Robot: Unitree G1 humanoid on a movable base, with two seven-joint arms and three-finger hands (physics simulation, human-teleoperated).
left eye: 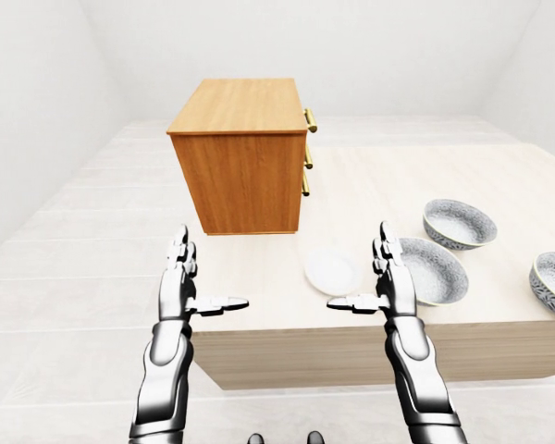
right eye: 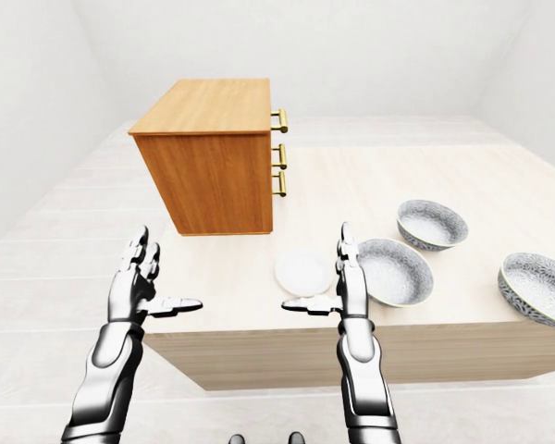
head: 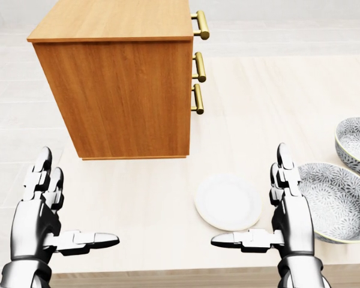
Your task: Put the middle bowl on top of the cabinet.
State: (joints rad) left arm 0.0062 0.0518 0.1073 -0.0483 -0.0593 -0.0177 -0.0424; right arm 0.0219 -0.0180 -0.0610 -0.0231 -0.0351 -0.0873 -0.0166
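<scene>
Head view: left hand (head: pixel 39 223) and right hand (head: pixel 290 217) empty, fingers apart; the right, beside the near bowl (head: pixel 341 201), may grab it instead of the middle bowl (head: pixel 356 141).
</scene>
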